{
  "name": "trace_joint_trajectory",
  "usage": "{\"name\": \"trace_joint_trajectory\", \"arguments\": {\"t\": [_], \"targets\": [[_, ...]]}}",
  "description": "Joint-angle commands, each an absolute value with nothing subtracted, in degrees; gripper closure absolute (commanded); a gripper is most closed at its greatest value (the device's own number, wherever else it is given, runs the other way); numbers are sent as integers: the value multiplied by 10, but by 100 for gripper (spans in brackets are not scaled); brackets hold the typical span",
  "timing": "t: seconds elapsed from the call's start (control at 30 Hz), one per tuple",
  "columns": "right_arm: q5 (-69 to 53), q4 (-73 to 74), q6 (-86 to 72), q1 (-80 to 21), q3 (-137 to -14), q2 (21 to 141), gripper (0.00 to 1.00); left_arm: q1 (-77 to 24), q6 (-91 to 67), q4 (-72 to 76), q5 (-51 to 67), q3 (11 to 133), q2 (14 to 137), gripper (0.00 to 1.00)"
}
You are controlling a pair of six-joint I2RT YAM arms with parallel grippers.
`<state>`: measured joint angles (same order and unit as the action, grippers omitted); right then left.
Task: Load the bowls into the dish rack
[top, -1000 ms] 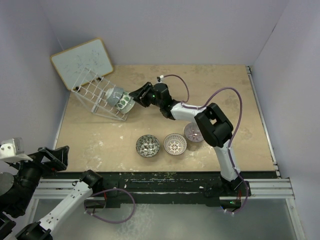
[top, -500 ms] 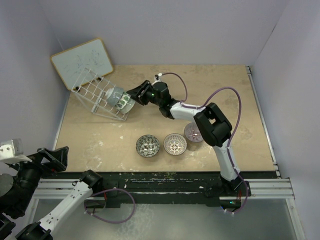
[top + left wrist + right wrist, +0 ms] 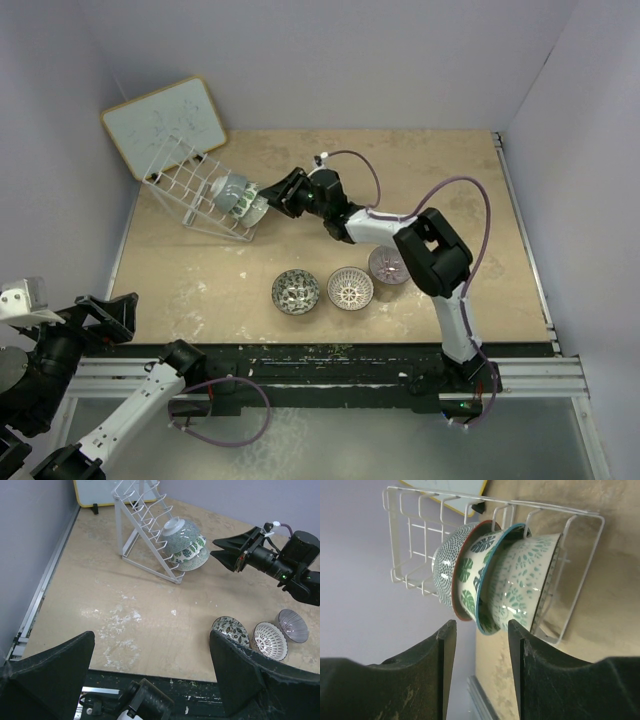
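**Operator:** From the left, what have I got?

**Spotter:** Your left gripper (image 3: 150,637) sits off the near left corner, fingers spread wide, holding nothing; further in is the dish rack (image 3: 180,190), tilted on the table just in front of the whiteboard (image 3: 165,122); three racked bowls (image 3: 236,196) lean nested on edge at its right end. Your right gripper (image 3: 268,192) hangs just beside the outermost one, jaws parted and empty; the right wrist view shows the right finger's tip overlapping that rim.

**Operator:** And what's left to load?

**Spotter:** Three on the table, near the front and mouths up: the black-and-white bowl (image 3: 296,291), the radial white bowl (image 3: 350,288) just beside it, and the purple bowl (image 3: 387,265) close behind that.

**Operator:** How will they take a grip?

**Spotter:** They look like glazed ceramic, so expect them stiff, slick and quick to chip; probably light enough for one arm. Pinch the wall at the rim, one finger inside and one outside; choose the rim side facing away from the neighbouring bowl, so you don't knock it.
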<state>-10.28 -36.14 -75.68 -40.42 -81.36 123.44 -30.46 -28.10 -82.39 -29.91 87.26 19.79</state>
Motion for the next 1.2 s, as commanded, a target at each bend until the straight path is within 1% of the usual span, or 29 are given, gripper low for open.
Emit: {"name": "trace_joint_trajectory", "arguments": {"t": [0.0, 0.1, 0.2, 0.27, 0.3, 0.5, 0.67, 0.87, 0.93, 1.17], "targets": [[-54, -341, -683, -408, -797, 1129, 51, -308, -288, -813, -301, 874, 201, 1], [-48, -266, -615, -412, -794, 1082, 49, -308, -285, -811, -300, 878, 204, 1], [-14, -195, -548, -424, -771, 1033, 36, -308, -285, -811, -303, 880, 205, 1], [12, -142, -500, -441, -758, 1005, 31, -308, -286, -810, -306, 880, 207, 1], [23, -112, -478, -451, -756, 995, 31, -308, -288, -810, -307, 879, 208, 1], [88, 75, -366, -553, -782, 980, 31, -308, -286, -802, -304, 881, 215, 1], [162, 205, -340, -669, -804, 994, 30, -308, -287, -802, -306, 880, 211, 1], [203, 254, -339, -738, -813, 1027, 33, -309, -294, -804, -304, 876, 204, 1], [202, 257, -333, -742, -817, 1046, 36, -309, -296, -807, -302, 877, 203, 1], [242, 269, -320, -745, -830, 1097, 37, -308, -300, -823, -309, 878, 194, 1]]}}
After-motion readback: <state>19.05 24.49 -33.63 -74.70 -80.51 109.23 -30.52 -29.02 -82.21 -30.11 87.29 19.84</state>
